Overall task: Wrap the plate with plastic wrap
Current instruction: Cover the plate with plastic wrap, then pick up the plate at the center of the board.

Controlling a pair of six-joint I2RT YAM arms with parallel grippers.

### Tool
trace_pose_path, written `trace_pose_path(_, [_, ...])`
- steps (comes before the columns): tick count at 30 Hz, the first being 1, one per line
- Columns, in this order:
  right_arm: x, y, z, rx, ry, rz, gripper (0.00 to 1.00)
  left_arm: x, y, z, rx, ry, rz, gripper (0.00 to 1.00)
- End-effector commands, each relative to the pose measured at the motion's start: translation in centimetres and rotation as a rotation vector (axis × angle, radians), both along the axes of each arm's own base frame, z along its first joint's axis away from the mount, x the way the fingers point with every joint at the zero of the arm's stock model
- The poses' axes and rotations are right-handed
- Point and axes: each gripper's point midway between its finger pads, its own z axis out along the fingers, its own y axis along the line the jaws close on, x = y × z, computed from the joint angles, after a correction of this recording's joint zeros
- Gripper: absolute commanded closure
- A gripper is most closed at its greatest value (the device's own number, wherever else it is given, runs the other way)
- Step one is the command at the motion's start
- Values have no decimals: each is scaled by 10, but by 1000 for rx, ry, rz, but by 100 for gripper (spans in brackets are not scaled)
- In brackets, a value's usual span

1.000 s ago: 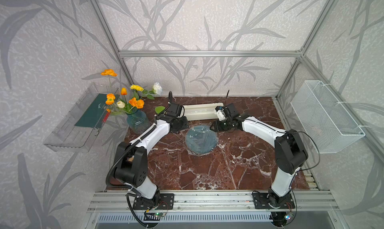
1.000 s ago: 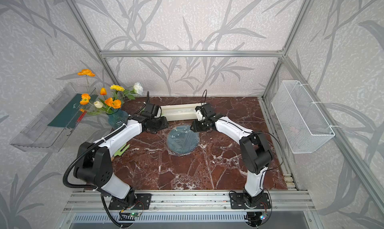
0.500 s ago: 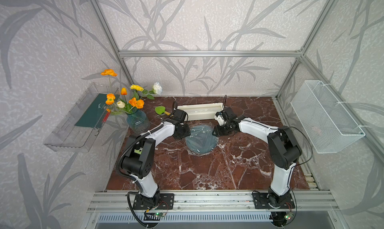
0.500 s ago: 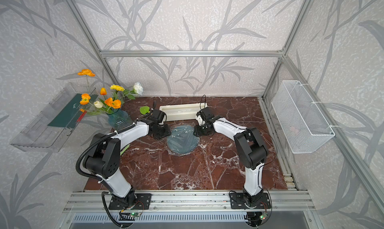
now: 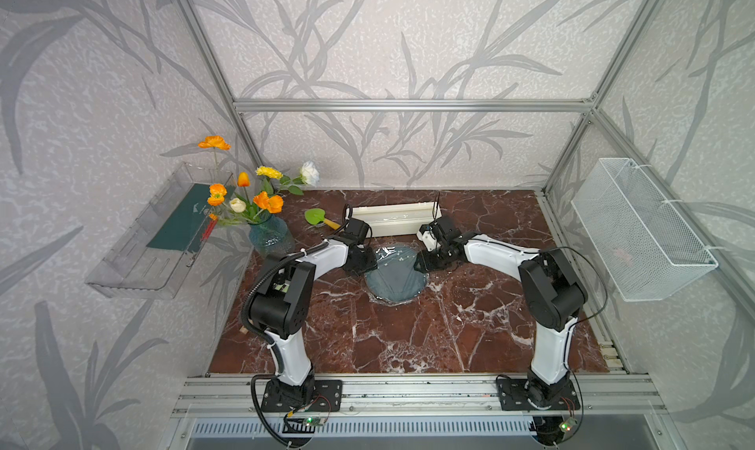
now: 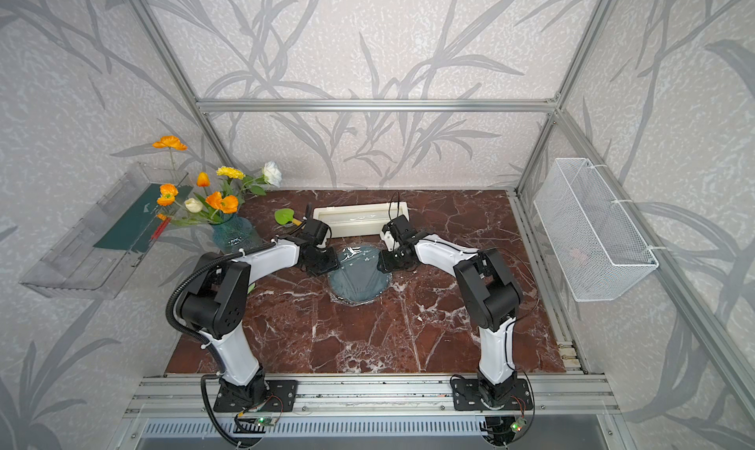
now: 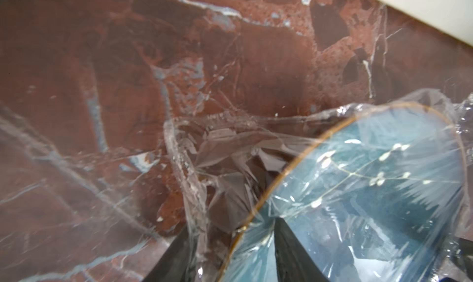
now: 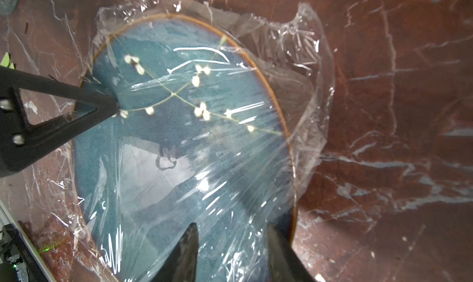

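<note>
1. Plate (image 5: 394, 280) lies flat and face up on the marble table (image 5: 408, 337). It is round, so there is no long axis to note. Plastic wrap (image 8: 307, 63) is stretched over its face, wrinkles fanning across. Loose film spills past the rim onto the table, crumpled.
2. Room: dispenser box (image 5: 392, 219) sits just behind the plate's far rim, close but apart. Vase (image 5: 269, 237) stands well off to the plate's far left. Broad bare marble on the plate's near side.
3. Left arm (image 5: 322, 258) reaches in low to the plate's left rim. Right arm (image 5: 498, 251) mirrors it at the right rim. Both wrists pitched down.
4. Left gripper (image 7: 231, 225): jaws partly apart, straddling the rim. One finger (image 7: 291, 252) is over the plate's face, the other outside over crumpled film. No pinch seen.
5. Right gripper (image 8: 231, 225): jaws partly apart, both tips down over the film-covered face just inside the rim. Nothing clamped.
</note>
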Motion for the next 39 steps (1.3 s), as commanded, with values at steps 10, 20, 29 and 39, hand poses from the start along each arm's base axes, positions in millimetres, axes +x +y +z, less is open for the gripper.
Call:
trace_pose_path(10, [-33, -33, 42, 32, 37, -108, 31, -7, 77, 69, 426, -44, 56, 48])
trace_pose_path(20, [-68, 5, 23, 349, 196, -238, 44, 17, 12, 61, 93, -100, -39, 47])
trace_pose_path(29, [-62, 22, -10, 353, 238, -280, 52, 30, 9, 22, 101, -31, -61, 49])
trace_pose_path(39, [-36, 46, -18, 467, 223, -324, 56, 27, -24, -1, -100, 6, -73, 53])
